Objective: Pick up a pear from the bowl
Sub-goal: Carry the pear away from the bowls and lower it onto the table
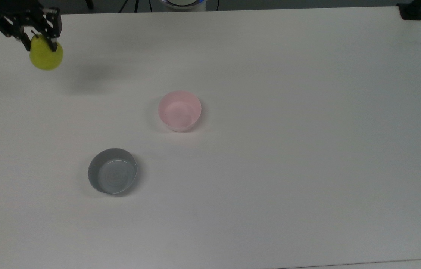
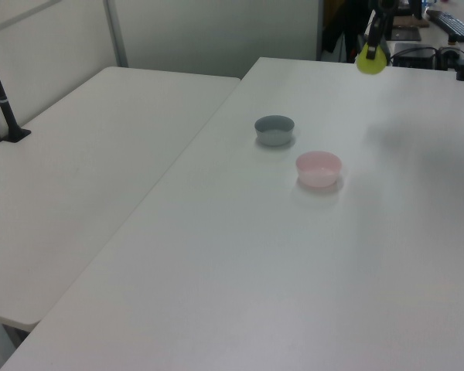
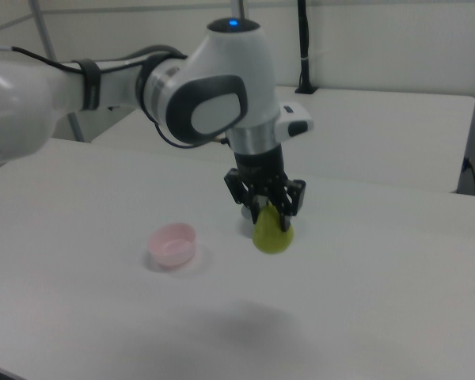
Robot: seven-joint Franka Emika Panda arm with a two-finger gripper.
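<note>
The yellow-green pear [image 1: 46, 56] hangs in the air near the top view's upper left, clamped at its top by my gripper [image 1: 41, 42], which is shut on it. The right view shows the same pear [image 3: 273, 235] under the gripper [image 3: 271, 215], well above the white table [image 1: 270, 149]. In the left view the pear [image 2: 371, 60] floats over the table's far end. The pale pink bowl [image 1: 179, 110] stands with nothing inside it near the table's middle, far to the right of the pear in the top view; the pink bowl [image 3: 172, 243] lies left of the pear in the right view.
A grey bowl [image 1: 112, 170] sits nearer the top view's bottom left, apart from the pink one. A black clamp [image 1: 412, 10] grips the top view's upper right table corner. A second white table [image 2: 85, 154] adjoins on the left view's left.
</note>
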